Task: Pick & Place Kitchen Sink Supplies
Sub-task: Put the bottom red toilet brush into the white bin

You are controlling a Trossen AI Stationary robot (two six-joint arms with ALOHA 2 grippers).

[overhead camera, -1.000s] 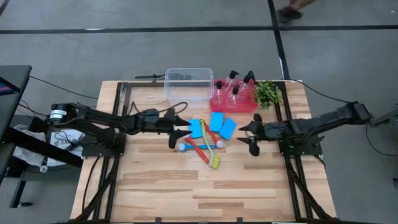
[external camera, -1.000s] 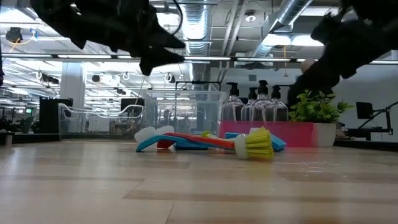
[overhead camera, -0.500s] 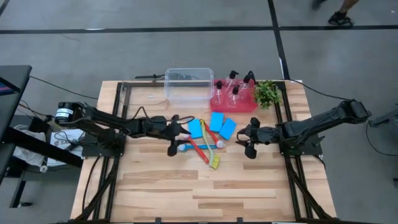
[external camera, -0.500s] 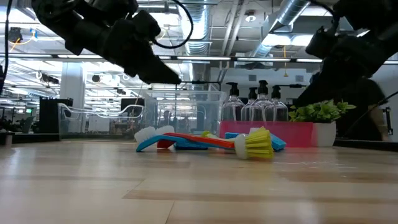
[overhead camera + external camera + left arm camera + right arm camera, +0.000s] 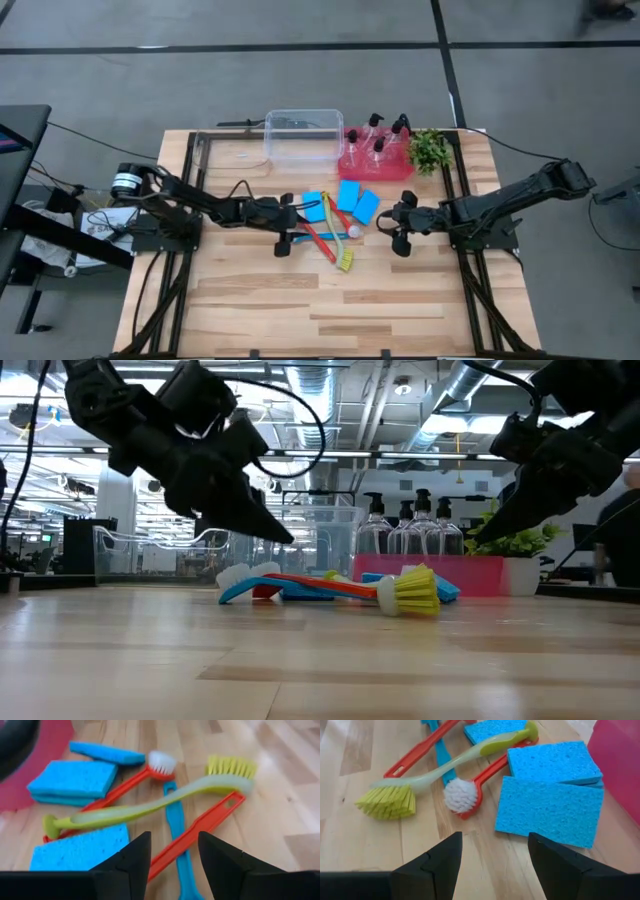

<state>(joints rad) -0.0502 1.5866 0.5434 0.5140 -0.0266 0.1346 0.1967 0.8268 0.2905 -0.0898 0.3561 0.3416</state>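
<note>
Red, blue and yellow-green brushes [image 5: 328, 236] lie crossed in a pile at the table's middle, with three blue sponges [image 5: 347, 201] flat on the wood just beyond them. Several clear pump bottles [image 5: 378, 140] stand in the red tray [image 5: 352, 165]. My left gripper [image 5: 291, 229] is open, low over the pile's left edge. Its fingers stand over the blue brush handle [image 5: 178, 836] and a red handle [image 5: 210, 819], touching neither. My right gripper [image 5: 392, 226] is open too, hovering right of the pile, looking at the nearest sponge [image 5: 551, 811] and a white-bristled red brush [image 5: 462, 796].
A clear plastic tub [image 5: 303, 134] stands at the far edge, left of the red tray. A small green plant [image 5: 430, 150] is to the tray's right. Bare wood stretches across the near half of the table [image 5: 330, 310].
My left gripper has come down and reached right, toward the brush pile. My right gripper has dropped lower and edged left, toward the sponges. Both have stayed open, and the brushes and sponges have not moved.
</note>
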